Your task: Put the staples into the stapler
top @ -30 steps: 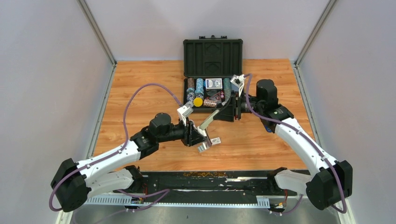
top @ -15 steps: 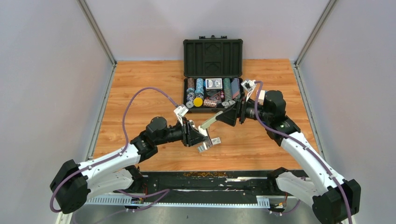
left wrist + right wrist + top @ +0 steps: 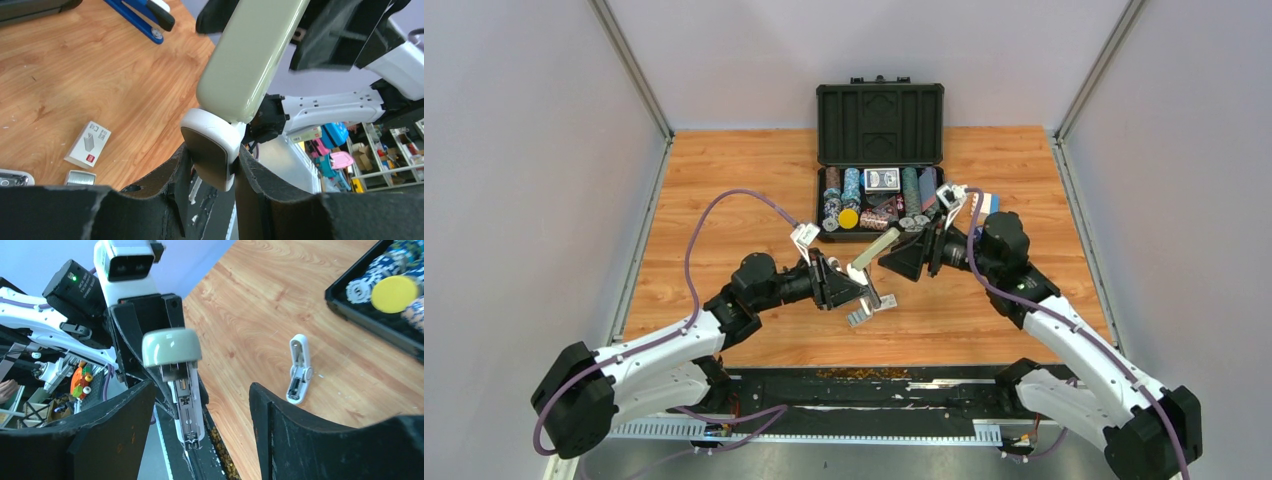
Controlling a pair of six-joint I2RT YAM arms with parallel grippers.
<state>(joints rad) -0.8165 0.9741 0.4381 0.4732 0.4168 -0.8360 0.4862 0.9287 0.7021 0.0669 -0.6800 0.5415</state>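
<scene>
Stapler (image 3: 247, 55) held open for loading; staples (image 3: 80, 178) not yet picked up.
The left gripper (image 3: 210, 165) is clamped on the stapler's hinge end, which keeps the exposed magazine (image 3: 187, 415) accessible. The right gripper (image 3: 200, 405) has its jaws apart near the raised cover tip, gripping nothing. The staples lie on the table (image 3: 724, 200) just beside the left gripper.

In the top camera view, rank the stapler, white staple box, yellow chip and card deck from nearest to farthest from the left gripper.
1. stapler, clamped in the left gripper.
2. white staple box, just to its right.
3. yellow chip, at the case's near edge.
4. card deck, farther back in the case.
</scene>
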